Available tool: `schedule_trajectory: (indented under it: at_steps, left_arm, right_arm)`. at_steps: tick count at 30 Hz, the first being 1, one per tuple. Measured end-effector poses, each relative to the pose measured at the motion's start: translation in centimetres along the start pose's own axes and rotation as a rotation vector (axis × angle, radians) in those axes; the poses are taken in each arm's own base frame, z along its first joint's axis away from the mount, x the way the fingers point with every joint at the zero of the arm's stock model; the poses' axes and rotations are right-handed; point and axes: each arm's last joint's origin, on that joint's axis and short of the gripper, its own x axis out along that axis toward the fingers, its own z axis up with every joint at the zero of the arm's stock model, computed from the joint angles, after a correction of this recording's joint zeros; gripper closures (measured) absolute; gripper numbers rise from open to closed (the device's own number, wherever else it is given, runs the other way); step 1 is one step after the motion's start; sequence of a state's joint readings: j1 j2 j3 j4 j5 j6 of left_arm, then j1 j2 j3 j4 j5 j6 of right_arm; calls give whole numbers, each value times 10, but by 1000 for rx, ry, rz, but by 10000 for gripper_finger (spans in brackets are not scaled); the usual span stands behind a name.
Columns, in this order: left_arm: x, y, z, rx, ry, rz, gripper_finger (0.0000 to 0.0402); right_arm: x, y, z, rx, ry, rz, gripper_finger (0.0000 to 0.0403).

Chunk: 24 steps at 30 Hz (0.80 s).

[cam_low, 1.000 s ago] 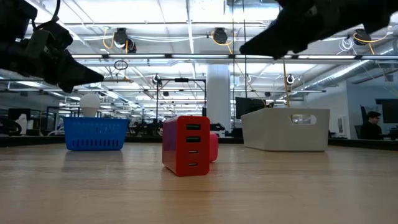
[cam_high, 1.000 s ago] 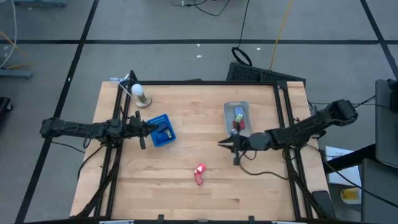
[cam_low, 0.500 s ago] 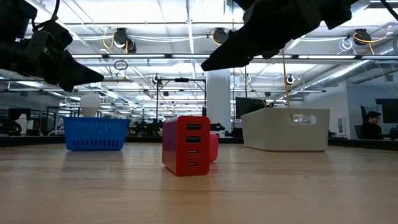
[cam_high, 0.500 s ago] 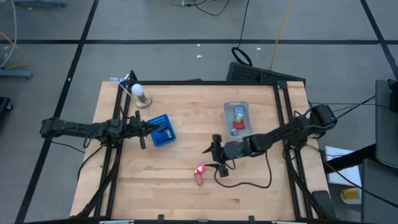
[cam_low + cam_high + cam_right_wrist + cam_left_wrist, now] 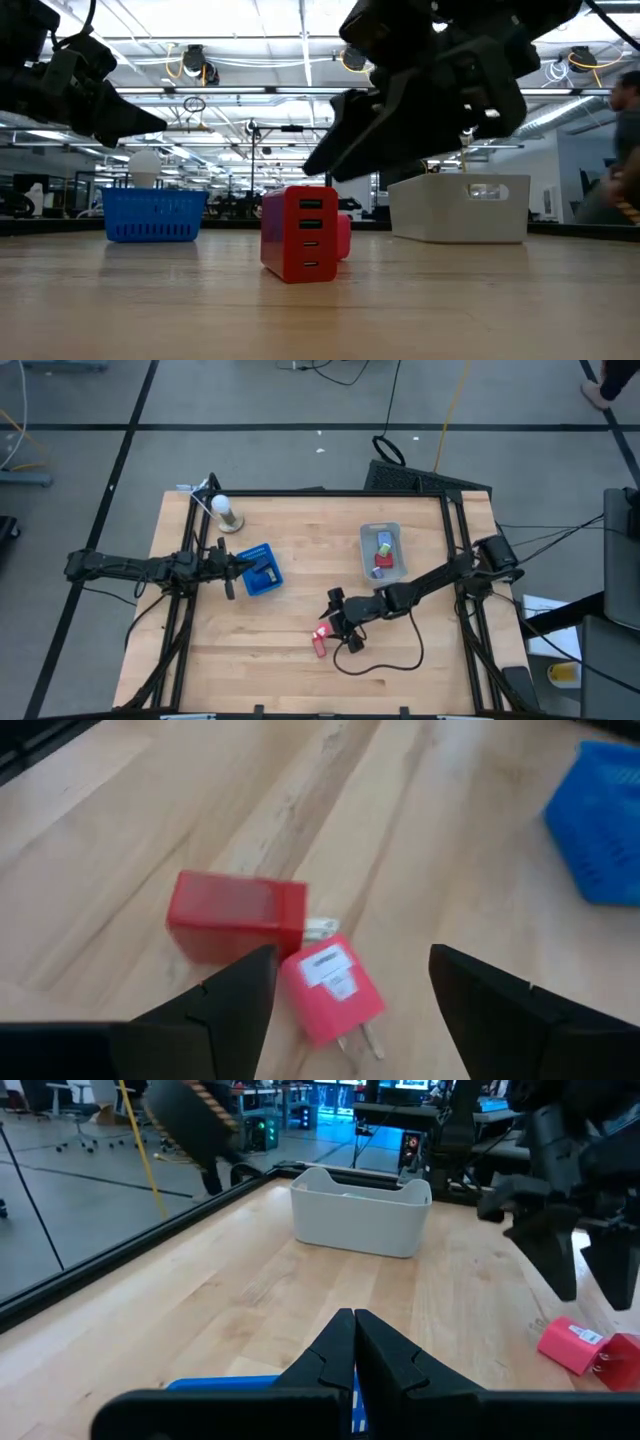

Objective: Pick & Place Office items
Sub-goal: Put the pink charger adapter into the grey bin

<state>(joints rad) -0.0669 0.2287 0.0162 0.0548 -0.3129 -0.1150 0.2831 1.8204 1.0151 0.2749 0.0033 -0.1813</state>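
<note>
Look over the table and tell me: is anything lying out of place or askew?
Yes. Two chargers, a red block and a pink plug, lie loose on the bare wood, touching at an angle, outside both the blue basket and the clear bin. The open right gripper hovers over them.

- The table (image 5: 300,660) is light wood with a dark frame.
- A blue basket (image 5: 260,569) sits left of centre.
- A clear bin (image 5: 381,552) sits right of centre.
- A red charger block (image 5: 319,647) and a pink plug (image 5: 323,630) lie touching near the front.
- A white ball on a stand, perhaps a lamp (image 5: 225,511), stands at the far left corner.
</note>
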Motion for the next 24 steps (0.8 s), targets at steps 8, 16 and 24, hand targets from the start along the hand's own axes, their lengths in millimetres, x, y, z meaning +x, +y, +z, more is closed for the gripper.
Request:
schedule_trajectory:
  at_steps: [8,16,24]
  left_arm:
    - [0,0,0,1,1,1,392]
    - [0,0,0,1,4,1,392]
    - [0,0,0,1,5,1,392]
  right_arm:
    - [21,3,-12,-21,42,41,157]
    - [31,-1,-21,-7,43,30,162]
    - [31,0,-21,24,37,54,219]
